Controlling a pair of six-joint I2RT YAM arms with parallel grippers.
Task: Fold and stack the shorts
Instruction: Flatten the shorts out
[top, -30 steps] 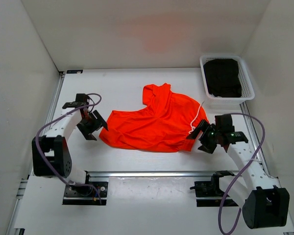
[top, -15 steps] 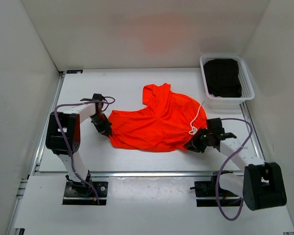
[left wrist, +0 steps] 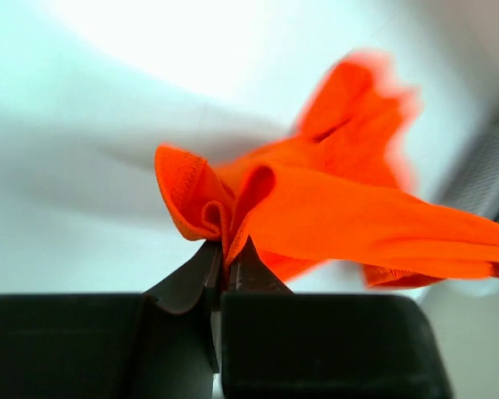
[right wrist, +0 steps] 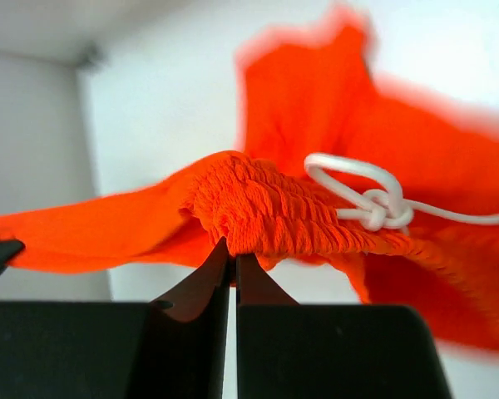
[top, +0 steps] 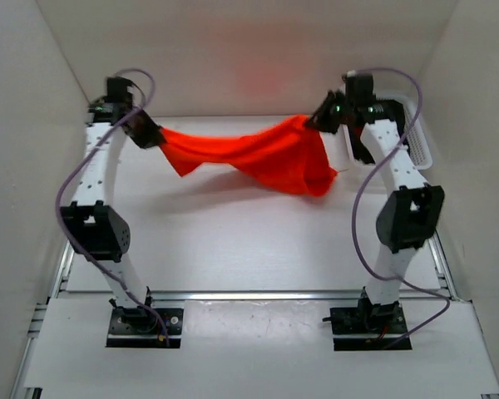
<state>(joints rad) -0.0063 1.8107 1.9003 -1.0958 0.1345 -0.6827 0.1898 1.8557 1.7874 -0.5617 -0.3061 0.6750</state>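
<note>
The orange-red shorts [top: 258,156] hang stretched in the air between both raised arms, sagging lowest at the right. My left gripper [top: 155,135] is shut on a thin fold of the fabric's left end; in the left wrist view the shorts [left wrist: 333,208] bunch out of the left gripper [left wrist: 227,253]. My right gripper [top: 313,123] is shut on the gathered waistband at the right end. The right wrist view shows that waistband [right wrist: 266,212] pinched in the right gripper [right wrist: 231,253], with the knotted white drawstring [right wrist: 370,204] lying across it.
A white basket [top: 416,141] stands at the back right, mostly behind the right arm. White walls close in the table [top: 233,241] on the left, back and right. Both arm bases sit on the rail at the near edge.
Both grippers closed on the shorts' ends on the table, then rose and moved toward the back, lifting the shorts off the table and spreading them between them.
</note>
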